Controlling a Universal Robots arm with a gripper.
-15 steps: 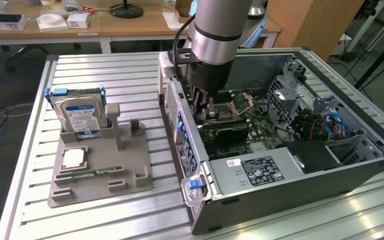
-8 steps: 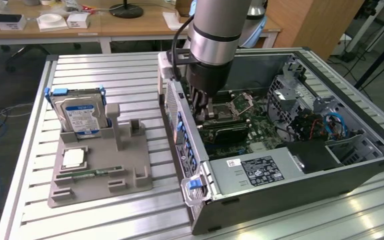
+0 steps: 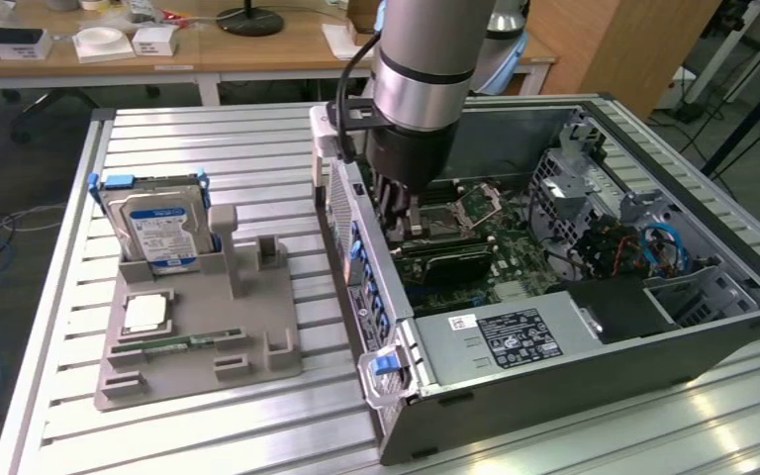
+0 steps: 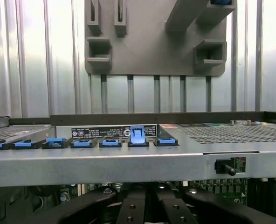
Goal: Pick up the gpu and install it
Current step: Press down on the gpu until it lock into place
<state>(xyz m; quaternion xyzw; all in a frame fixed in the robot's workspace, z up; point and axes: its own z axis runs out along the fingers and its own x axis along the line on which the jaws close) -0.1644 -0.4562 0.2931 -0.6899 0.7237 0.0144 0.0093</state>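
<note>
the gripper [image 3: 400, 223] is down inside the open computer case [image 3: 697, 336], just above the motherboard [image 3: 486, 252]. its fingers [image 4: 131, 210] look pressed close together, but i cannot tell if they hold the gpu — i cannot pick the card out for sure. the arm is very near the case's back wall [image 4: 128, 161] with the blue clips [image 4: 137, 136], so a small slip could bump it. the drive cage [image 3: 572, 173] is close too. there is more free room out over the grey holder tray [image 3: 195, 371].

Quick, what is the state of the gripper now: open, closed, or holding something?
Gripper: down inside the open computer case, above the motherboard; it is closed, but whether it is holding the gpu cannot be told.
</note>
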